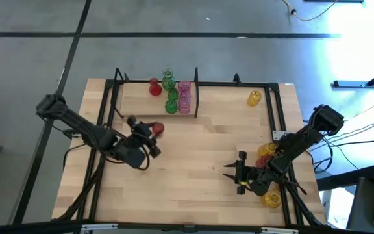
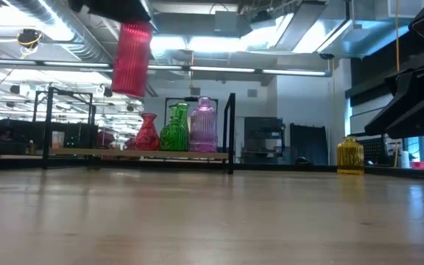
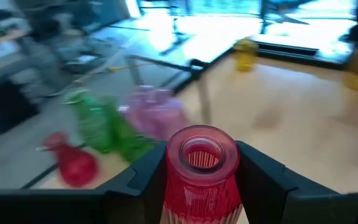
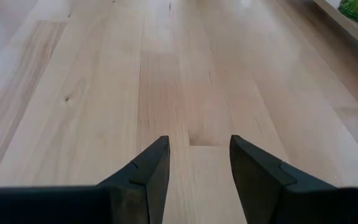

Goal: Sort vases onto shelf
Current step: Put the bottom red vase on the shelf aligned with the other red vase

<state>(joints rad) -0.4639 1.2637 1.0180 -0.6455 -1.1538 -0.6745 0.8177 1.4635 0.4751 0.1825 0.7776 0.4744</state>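
Left gripper (image 1: 149,132) at centre-left of the high view, just below the shelf (image 1: 135,104); clamped on a red vase (image 3: 202,177), fingers (image 3: 143,180) pressed against its ribbed sides at bottom centre of the left wrist view, neck and open mouth standing up between them; same vase hanging clear of the table (image 1: 193,175) in the upper left of the low view, well above the wood. Beyond it on the shelf, toward upper centre of the high view: a second red vase (image 1: 154,87), two green vases (image 1: 170,91), and pink vases (image 1: 184,97) close against the black upright divider (image 1: 196,91); a yellow vase (image 1: 254,98) alone on the table at upper right, outside the shelf. Right gripper (image 1: 234,171) at lower right of the high view, low over bare wood; fingers (image 4: 148,177) parted with nothing between them; more yellow and red vases (image 1: 266,155) clustered beside that arm near the table's right edge.
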